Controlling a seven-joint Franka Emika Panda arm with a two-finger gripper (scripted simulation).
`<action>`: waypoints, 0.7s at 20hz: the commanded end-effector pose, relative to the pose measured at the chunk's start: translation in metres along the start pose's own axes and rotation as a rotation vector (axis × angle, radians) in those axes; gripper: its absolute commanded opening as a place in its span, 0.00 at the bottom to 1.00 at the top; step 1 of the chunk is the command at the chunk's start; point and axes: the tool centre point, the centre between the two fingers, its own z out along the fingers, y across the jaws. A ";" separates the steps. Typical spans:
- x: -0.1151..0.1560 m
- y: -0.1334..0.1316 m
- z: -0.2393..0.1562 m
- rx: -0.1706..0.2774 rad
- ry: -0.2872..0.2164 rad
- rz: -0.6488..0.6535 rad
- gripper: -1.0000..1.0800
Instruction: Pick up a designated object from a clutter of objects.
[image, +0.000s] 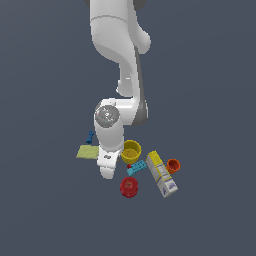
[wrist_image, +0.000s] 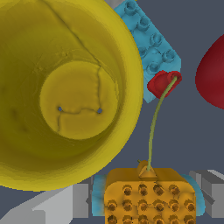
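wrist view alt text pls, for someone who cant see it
A small orange studded toy with teal ends sits between the two grey jaws, one at each end; whether they touch it cannot be told. A large yellow cup, seen from above, fills most of the frame, with a light-blue brick, a small red piece and a dark red round thing beyond.

No words, numbers, brand names or signs can be read in either view. In the exterior view, the white-yellow-blue box carries dark marks and colored patches on its long white face, which look like printing, but they are too small and blurred to make out a single letter. In the wrist view, the inside of the yellow cup shows only thin crack-like lines and two tiny dark dots, not writing. The studs of the light-blue brick bear no lettering that can be seen.
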 end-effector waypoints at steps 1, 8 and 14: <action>0.010 -0.009 -0.017 -0.002 0.000 -0.001 0.00; 0.044 -0.042 -0.071 -0.002 -0.002 -0.001 0.00; 0.074 -0.071 -0.122 -0.002 -0.003 -0.002 0.00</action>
